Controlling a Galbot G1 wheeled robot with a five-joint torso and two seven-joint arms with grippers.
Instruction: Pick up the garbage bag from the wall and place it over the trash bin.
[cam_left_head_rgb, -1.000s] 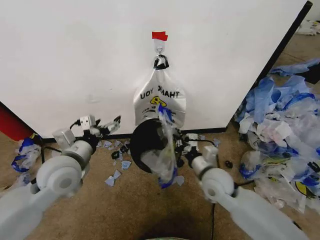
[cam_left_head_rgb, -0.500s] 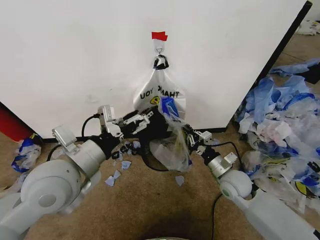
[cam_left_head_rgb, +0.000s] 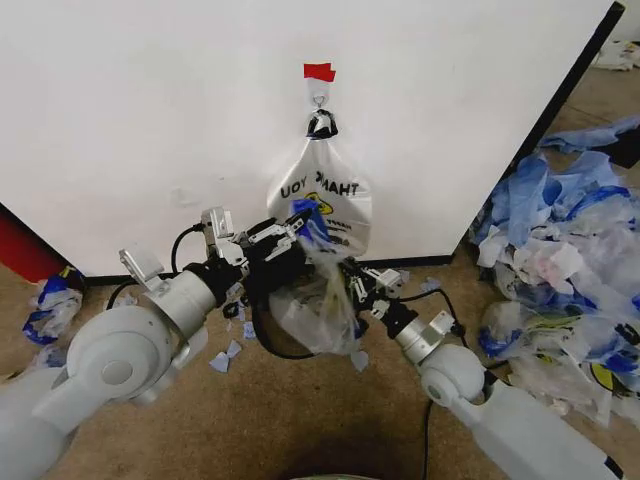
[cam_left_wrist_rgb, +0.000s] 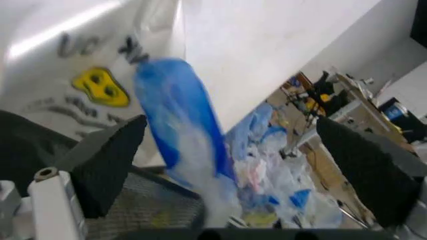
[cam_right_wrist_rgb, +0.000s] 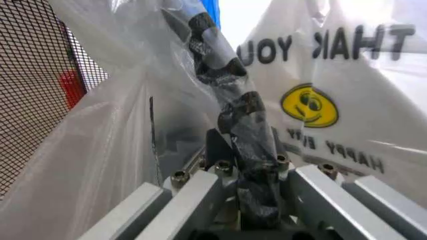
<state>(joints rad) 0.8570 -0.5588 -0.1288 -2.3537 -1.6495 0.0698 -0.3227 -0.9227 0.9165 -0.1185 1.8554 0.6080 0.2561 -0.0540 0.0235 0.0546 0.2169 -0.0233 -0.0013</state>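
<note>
Draping over the small black wire-mesh trash bin, the thin clear blue-handled garbage bag hung between both hands. Left hand gaped wide beside the blue handle; right hand pinched twisted plastic. Spreading the mouth evenly seemed advisable.

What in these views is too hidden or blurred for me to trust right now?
1. Trash bin rim, head view: covered by the garbage bag and both arms, so whether the bag sits over it is unclear.
2. Blue handle, left wrist view: blurred; contact with the open left pincer is unclear.
3. Right pincer tips, right wrist view: buried in plastic.
</note>
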